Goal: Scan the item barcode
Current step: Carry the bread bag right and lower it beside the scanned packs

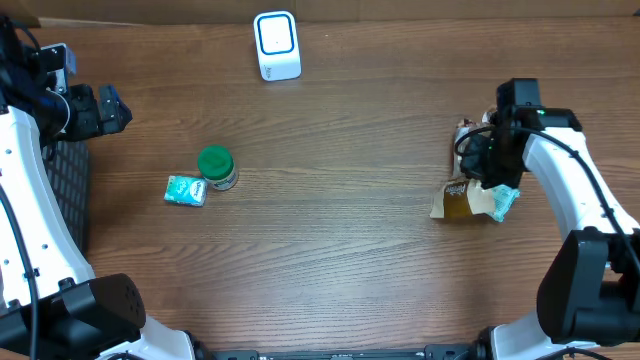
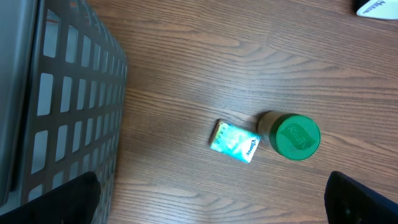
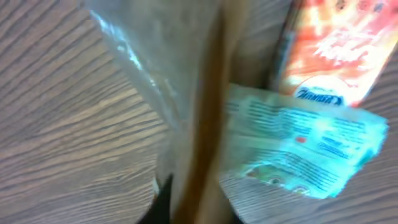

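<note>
Brown packet (image 1: 452, 203) at the right jaws, grip unclear; left jaws wide apart.

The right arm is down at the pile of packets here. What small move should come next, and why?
Probably close firmly on the brown packet and lift it just clear of the pile. The right gripper is down on it, the teal packet lies against it, and the scanner stands away across the table, so the item must come free first.

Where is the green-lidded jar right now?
In the overhead view, the green-lidded jar sits left of centre, right beside the teal packet and well below-left of the white scanner.
</note>
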